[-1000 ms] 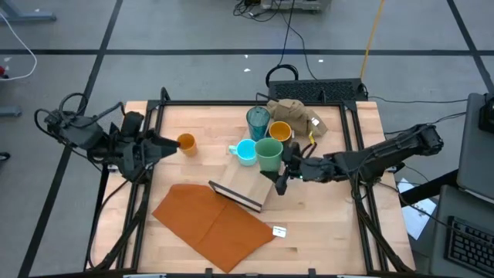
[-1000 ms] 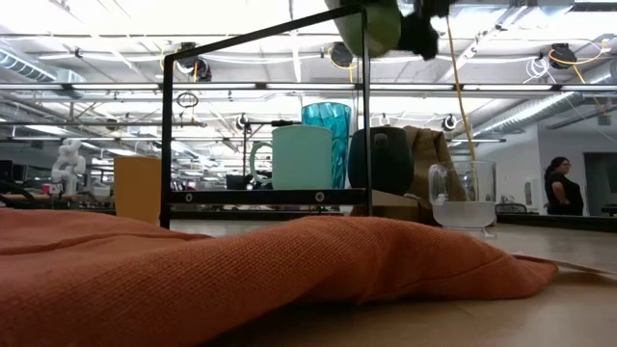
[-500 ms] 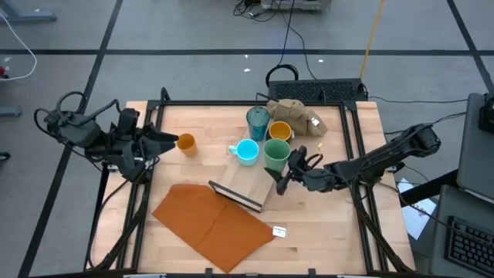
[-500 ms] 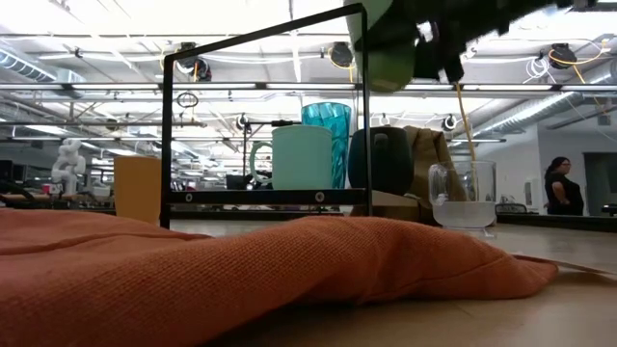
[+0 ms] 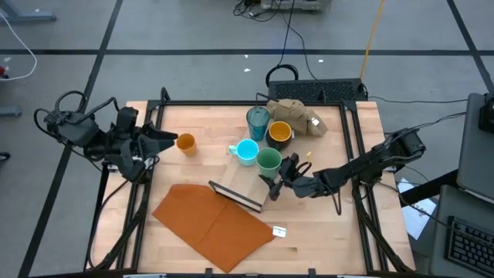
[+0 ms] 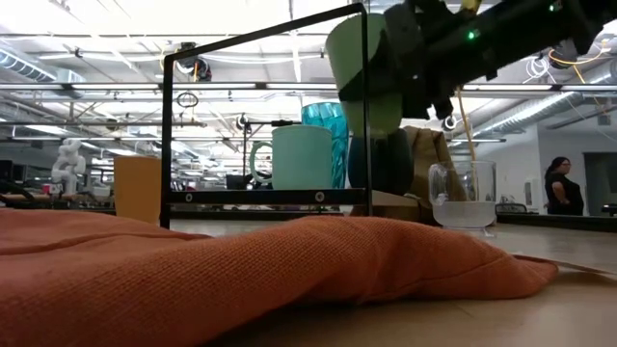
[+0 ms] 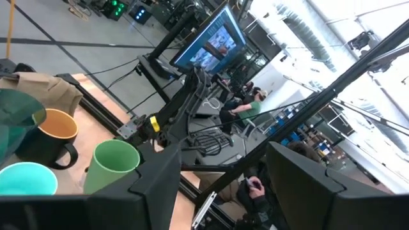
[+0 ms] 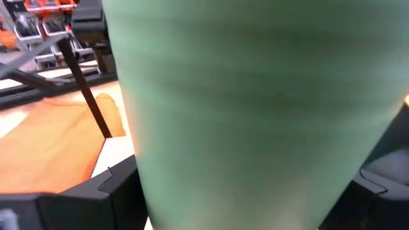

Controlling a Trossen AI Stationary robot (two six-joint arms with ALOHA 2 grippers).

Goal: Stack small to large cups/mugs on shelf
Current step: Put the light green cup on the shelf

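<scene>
My right gripper (image 5: 278, 176) is shut on the green cup (image 5: 268, 161) and holds it in the air over the far end of the pale wooden shelf (image 5: 245, 187). The shelf lies flat on the table with a dark strip along its near edge. Just behind stand the light blue mug (image 5: 246, 151), the teal tumbler (image 5: 258, 120) and the dark yellow-lined mug (image 5: 279, 133). The clear glass (image 6: 463, 196) shows in the low view. At the table's left, my left gripper (image 5: 164, 140) is open and empty, its tips high above the table, well clear of the orange cup (image 5: 185, 143). My right gripper pinches the green cup's outer wall (image 8: 160, 182) between its two fingers, one on each side. The fingers (image 6: 410, 58) come nearly level from the table's right. The cup hangs roughly upright, mouth up, clear of the shelf and the table.
A tan cloth lump (image 5: 297, 114) lies at the far edge behind the mugs. An orange-brown sheet (image 5: 212, 224) covers the near middle, with a small white tag (image 5: 279, 231) beside it. Black frame rails (image 5: 150, 177) run along both table sides. A person (image 6: 561, 188) stands far off.
My right gripper has come down with the green cup, tipping nearer to level and drifting slightly toward the table's near edge. The cup stays upright in the hold and now hangs lower, just in front of the other mugs.
</scene>
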